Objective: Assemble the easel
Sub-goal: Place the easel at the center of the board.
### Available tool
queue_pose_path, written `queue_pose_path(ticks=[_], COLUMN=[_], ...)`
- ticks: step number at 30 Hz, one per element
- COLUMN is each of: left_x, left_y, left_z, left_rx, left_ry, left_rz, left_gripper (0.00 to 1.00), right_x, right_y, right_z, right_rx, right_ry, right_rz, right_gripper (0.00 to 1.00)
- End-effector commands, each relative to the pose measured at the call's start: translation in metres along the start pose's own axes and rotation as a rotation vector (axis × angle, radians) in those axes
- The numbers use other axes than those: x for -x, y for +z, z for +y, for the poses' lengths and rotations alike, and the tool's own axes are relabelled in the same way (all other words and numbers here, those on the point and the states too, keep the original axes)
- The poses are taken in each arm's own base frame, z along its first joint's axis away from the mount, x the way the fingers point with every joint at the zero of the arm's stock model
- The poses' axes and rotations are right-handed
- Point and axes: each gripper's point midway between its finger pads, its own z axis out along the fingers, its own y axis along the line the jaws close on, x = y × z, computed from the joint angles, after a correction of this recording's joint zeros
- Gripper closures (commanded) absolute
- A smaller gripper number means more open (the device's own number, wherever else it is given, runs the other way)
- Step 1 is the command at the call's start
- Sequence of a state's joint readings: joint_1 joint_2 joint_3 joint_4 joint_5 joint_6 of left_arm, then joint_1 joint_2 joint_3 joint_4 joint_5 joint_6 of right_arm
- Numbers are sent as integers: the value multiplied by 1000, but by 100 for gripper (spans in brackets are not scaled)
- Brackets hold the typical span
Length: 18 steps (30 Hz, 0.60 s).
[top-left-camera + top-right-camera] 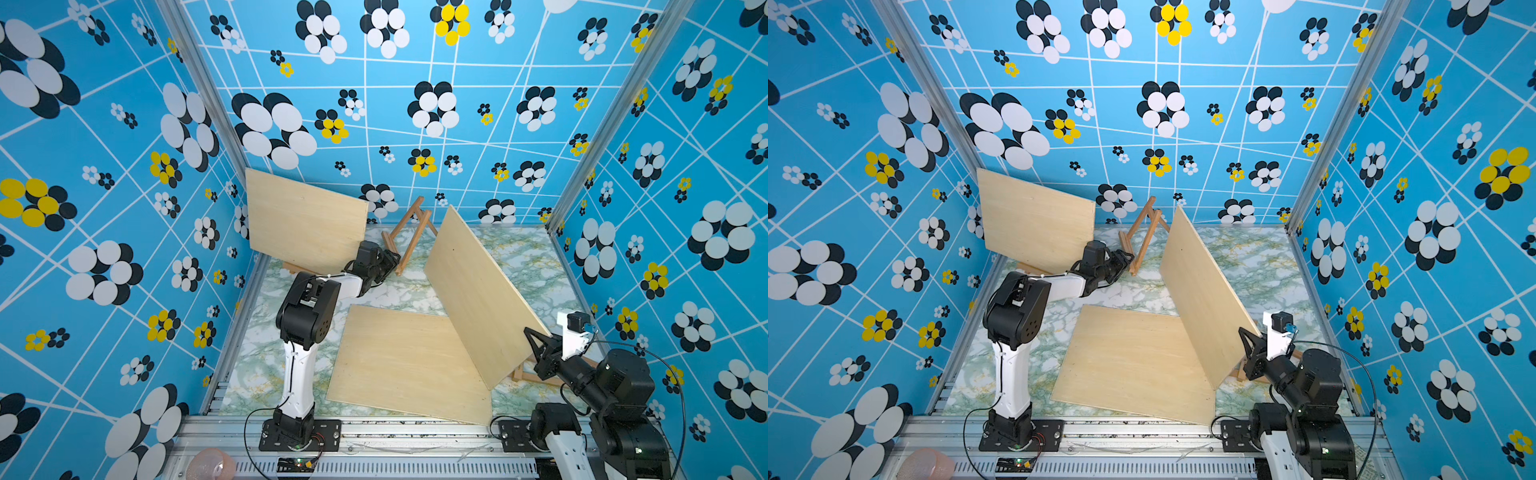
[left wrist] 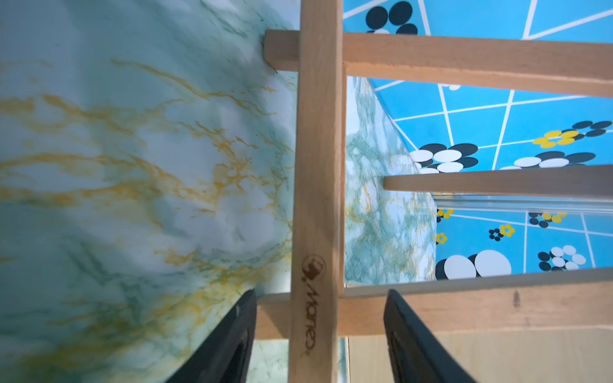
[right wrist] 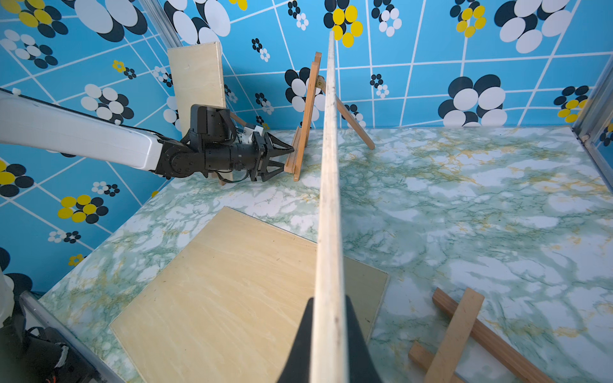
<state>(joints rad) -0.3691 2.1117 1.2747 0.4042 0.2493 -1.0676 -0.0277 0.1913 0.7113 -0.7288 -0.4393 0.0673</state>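
Left wrist: left jaws apart astride the easel [image 2: 316, 165]; right wrist: right jaws clamp the raised board [image 3: 328, 199].

A: Held board [image 1: 478, 299] is covering most of the flat easel [image 1: 534, 378] just beside the right gripper [image 1: 532, 336].
B: Right wrist frame is cropping it too.
A: Leaning board [image 1: 303, 220] beside the left gripper [image 1: 390, 262] is hiding most of a wooden piece [image 1: 289, 267].
B: Left wrist edge is cutting off the standing easel [image 2: 316, 165] bars.

Tilted board [image 1: 473, 291] across table [image 1: 519, 257] middle

Easel [image 1: 414, 242] on table [image 1: 519, 257], behind flat board [image 1: 407, 365].
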Motion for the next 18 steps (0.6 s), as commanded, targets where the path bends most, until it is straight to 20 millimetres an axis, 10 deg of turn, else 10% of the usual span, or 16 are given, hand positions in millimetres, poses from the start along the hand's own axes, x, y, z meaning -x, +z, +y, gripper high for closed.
queue_pose_path(ticks=[1, 18], left_x=[-4, -44], left_y=[-17, -129], left_z=[-36, -214], left_rx=[-16, -52], left_ry=[96, 739], left_rz=[-12, 10], left_gripper=[35, 33], right_x=[13, 15], right_y=[-6, -13], right_z=[19, 23], right_rx=[94, 99], right_ry=[-29, -54], right_rz=[-61, -68], right_gripper=[100, 100])
